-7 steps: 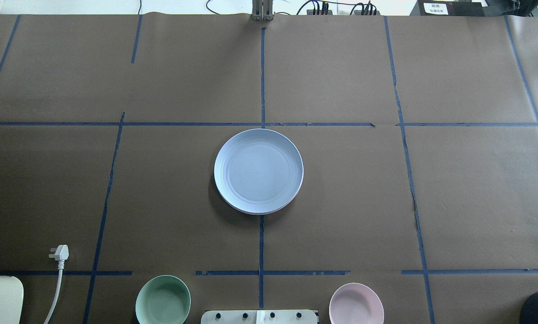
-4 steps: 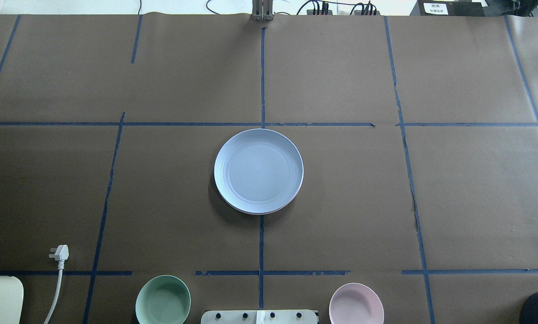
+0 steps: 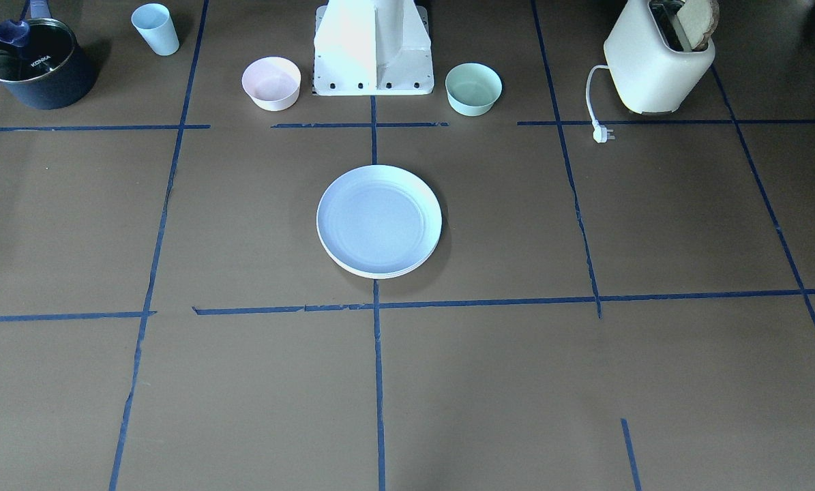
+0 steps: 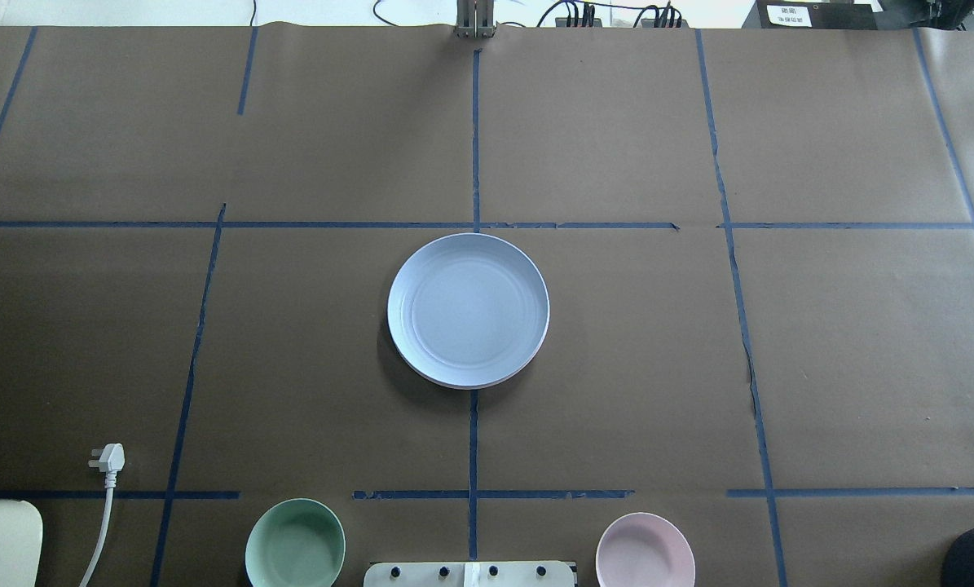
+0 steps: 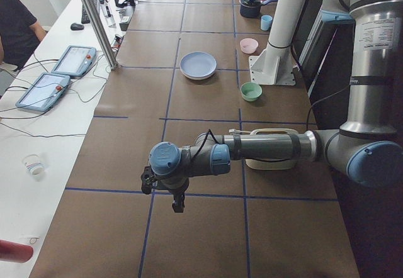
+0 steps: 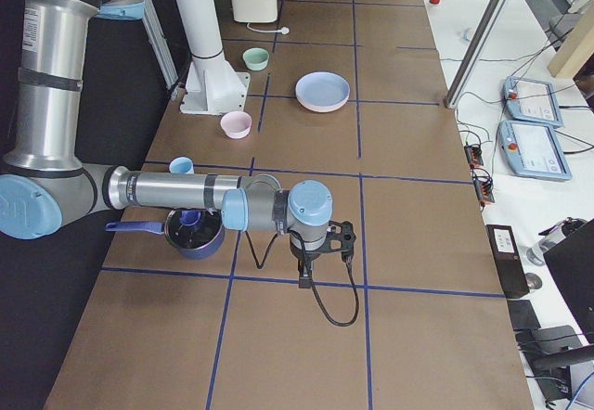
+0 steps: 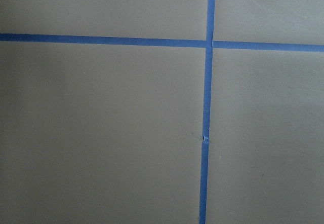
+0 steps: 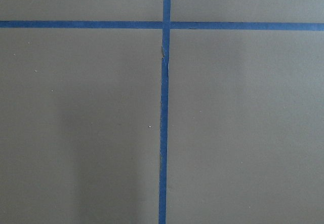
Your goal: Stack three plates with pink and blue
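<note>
The light blue plate (image 4: 468,310) lies at the table's middle, on top of a stack; it also shows in the front-facing view (image 3: 378,219). Thin pale rims show under it: a cream-white edge (image 3: 373,274) and a pinkish sliver (image 4: 499,383). The rest of the lower plates is hidden. My left gripper (image 5: 177,205) hangs over bare table far from the stack, seen only in the left side view. My right gripper (image 6: 304,280) hangs over bare table at the other end, seen only in the right side view. Both are open.
A mint bowl (image 4: 295,545) and a small pink bowl (image 4: 645,551) flank the robot base (image 3: 373,48). A toaster (image 3: 656,58) with a loose plug (image 4: 109,456), a dark pot (image 3: 35,65) and a blue cup (image 3: 155,28) stand near the robot's side.
</note>
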